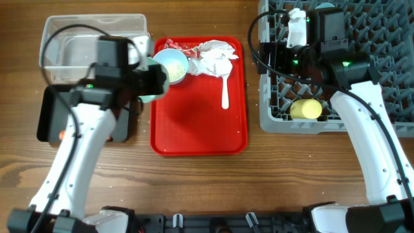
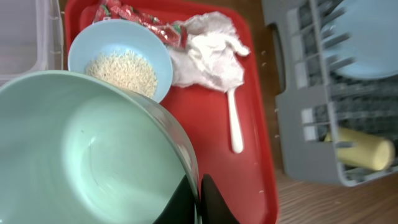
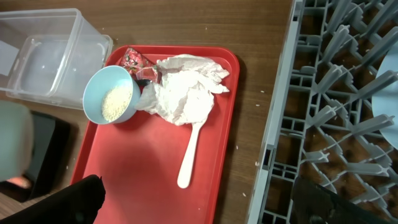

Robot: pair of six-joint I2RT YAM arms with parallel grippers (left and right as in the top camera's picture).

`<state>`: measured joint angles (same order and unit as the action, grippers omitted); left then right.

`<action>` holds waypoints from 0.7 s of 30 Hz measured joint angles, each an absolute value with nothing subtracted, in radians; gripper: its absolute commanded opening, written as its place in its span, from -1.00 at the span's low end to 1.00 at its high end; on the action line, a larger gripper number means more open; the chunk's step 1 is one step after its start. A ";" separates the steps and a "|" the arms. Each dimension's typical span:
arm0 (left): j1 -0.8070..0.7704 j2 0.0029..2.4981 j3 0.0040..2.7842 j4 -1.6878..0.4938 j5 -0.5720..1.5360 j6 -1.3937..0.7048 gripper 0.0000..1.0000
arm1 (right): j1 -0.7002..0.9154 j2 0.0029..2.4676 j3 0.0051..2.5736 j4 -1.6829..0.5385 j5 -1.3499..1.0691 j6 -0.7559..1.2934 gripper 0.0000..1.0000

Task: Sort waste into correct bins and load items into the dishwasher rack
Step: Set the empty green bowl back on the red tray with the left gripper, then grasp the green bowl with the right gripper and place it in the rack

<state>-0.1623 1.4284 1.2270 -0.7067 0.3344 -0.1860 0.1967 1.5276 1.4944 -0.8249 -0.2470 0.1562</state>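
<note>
My left gripper [image 2: 198, 200] is shut on the rim of an empty pale blue-green bowl [image 2: 81, 155], held by the red tray's left edge [image 1: 150, 83]. A second bowl [image 1: 172, 65] with white rice [image 2: 122, 70] sits on the tray's far left. Beside it lie a red-and-white wrapper [image 2: 146, 22], crumpled tissue [image 1: 215, 55] and a white spoon [image 1: 225, 90]. The grey rack [image 1: 272, 120] holds a yellow cup [image 1: 305, 109] and a pale blue plate [image 2: 367, 37]. My right gripper [image 3: 199, 205] is open and empty over the rack's left edge.
The clear tub [image 1: 58, 29] stands at the far left, with the black tray [image 1: 48, 120] in front of it under my left arm. An orange bit [image 1: 61, 134] shows in the black tray. The flat red tray [image 1: 194, 129] lies between bins and rack.
</note>
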 measured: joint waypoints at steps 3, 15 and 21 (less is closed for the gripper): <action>-0.313 1.514 1.228 -0.706 0.222 -0.186 -0.92 | 0.197 1.528 1.494 -0.825 -0.247 0.156 0.99; -0.559 1.794 1.228 -0.702 0.071 -0.188 -0.25 | 0.197 1.528 1.494 -0.825 -0.227 0.156 0.99; -0.554 1.794 1.229 -0.702 0.064 -0.190 -0.01 | 0.197 1.528 1.494 -0.823 -0.227 0.156 1.00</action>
